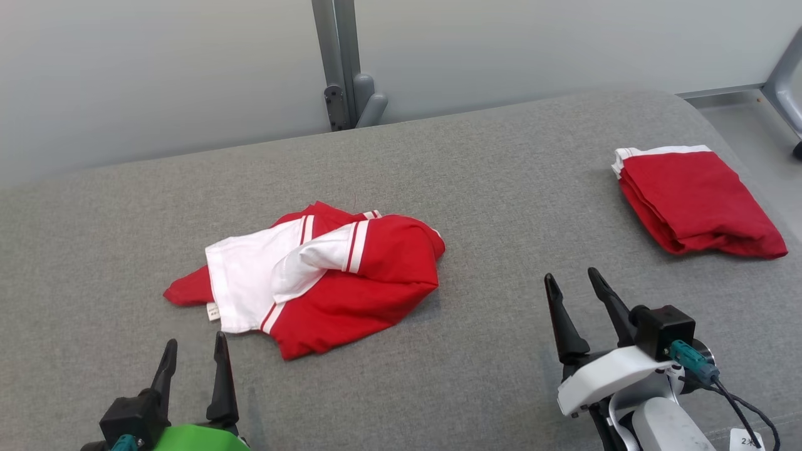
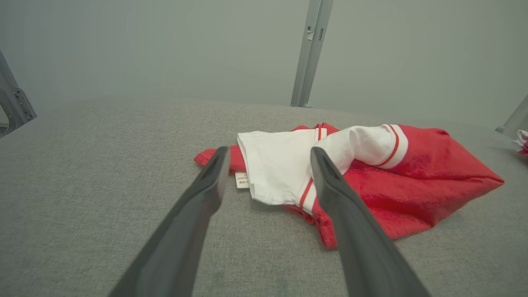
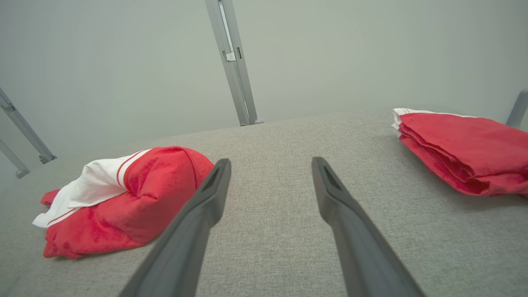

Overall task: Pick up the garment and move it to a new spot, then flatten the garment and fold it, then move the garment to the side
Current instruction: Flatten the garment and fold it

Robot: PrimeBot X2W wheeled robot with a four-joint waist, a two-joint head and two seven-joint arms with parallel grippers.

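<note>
— Dark fingers (image 2: 185,231) of my left gripper (image 2: 269,152) rise closest to the lens, spread far apart, with nothing caught between them.

— So that one is empty?

— Empty, yes. Its tips stop just short of the garment (image 1: 376,275), which lies ahead of them and a little toward my right side, on the grey cushion (image 1: 501,175). The tips and the cloth do not touch.

— How does the garment lie?

— Crumpled in a loose heap. A white panel with red stripes faces my left gripper, and the red bulk sits beyond it and to the right. One white sleeve with a red-striped cuff is draped across the top. A small label (image 1: 213,311) hangs at the white panel's near corner, the part closest to my left fingertips.

— And your right gripper?

— My right gripper (image 1: 571,275) also has its jaws parted wide and holds nothing. The garment lies to its left and slightly ahead, well apart from it. Bare cushion runs straight ahead of its fingers.

— Anything else near it?

— A folded pile (image 1: 695,200) of red cloth with a white edge lies ahead of the right gripper and off to its right, well apart from the garment. Beyond the cushion's far edge, a grey metal post (image 1: 341,62) stands against the pale wall (image 1: 156,75).
</note>
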